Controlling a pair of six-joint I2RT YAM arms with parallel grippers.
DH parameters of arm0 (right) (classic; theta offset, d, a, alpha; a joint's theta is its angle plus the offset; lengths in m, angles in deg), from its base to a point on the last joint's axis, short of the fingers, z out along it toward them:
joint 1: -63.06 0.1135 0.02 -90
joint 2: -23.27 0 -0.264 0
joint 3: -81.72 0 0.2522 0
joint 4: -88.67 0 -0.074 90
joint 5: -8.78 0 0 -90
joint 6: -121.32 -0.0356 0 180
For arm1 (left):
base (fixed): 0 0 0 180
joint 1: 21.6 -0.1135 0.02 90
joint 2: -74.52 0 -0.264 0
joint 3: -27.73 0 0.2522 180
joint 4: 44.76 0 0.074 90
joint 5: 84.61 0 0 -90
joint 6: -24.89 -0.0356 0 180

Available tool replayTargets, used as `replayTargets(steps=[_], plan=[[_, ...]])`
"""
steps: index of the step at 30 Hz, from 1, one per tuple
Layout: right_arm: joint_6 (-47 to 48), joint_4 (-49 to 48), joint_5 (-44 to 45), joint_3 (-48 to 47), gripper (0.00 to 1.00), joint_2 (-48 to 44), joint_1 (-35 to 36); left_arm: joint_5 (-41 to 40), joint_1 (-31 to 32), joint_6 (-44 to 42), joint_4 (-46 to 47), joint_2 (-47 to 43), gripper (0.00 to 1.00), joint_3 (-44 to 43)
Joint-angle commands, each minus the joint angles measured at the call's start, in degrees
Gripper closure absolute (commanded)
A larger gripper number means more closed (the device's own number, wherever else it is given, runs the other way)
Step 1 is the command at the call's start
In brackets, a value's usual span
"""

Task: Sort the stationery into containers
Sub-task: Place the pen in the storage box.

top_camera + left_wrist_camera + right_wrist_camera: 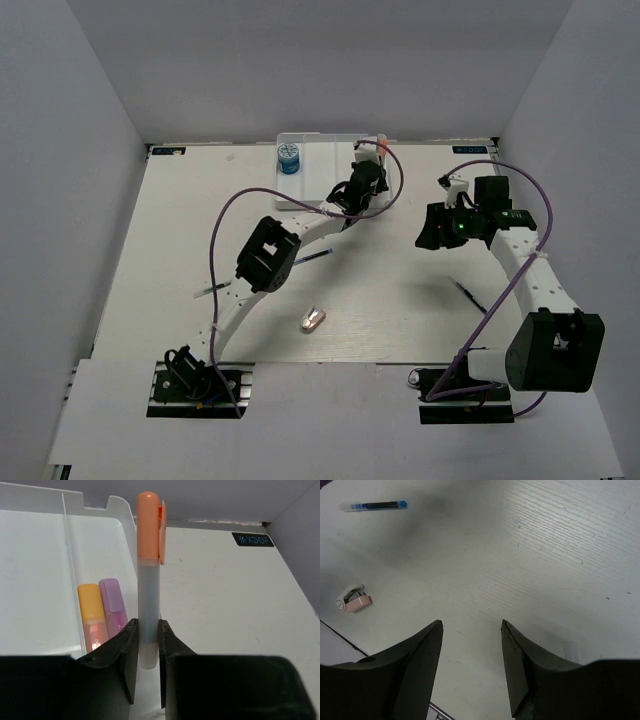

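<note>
the left arm [268, 255] is reaching far across the bench [400, 300] to the white tray [30, 555], its left gripper [148, 630] pinching an orange-capped marker [148, 570] upright over the tray's right edge. the right arm [530, 275] is hanging bent, its right gripper [471, 630] spread wide, holding nothing. from overhead, the left gripper is mostly hiding the marker. a pinkish mini stapler is lying loose.

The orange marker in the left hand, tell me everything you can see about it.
The marker has a peach-orange cap with a clip and a frosted, see-through barrel. The left hand pinches the barrel near its lower end, cap pointing away from the wrist. It lines up with the side wall of the white tray, beside two markers lying inside.
</note>
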Motion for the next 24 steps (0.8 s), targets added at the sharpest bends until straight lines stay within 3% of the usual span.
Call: replayTargets(steps=[1, 16, 24], plan=[[0.8, 0.6, -1.5, -1.1, 0.44, 0.7, -0.2, 0.6, 0.5, 0.9, 0.5, -0.8, 1.0, 0.6], [1.3, 0.6, -1.3, 0.0, 0.44, 0.1, -0.4, 1.0, 1.0, 4.2, -0.7, 0.5, 0.93, 0.8], [1.2, 0.6, -1.4, 0.0, 0.44, 0.1, -0.5, 1.4, 1.0, 4.5, -1.1, 0.7, 0.83, 0.8]])
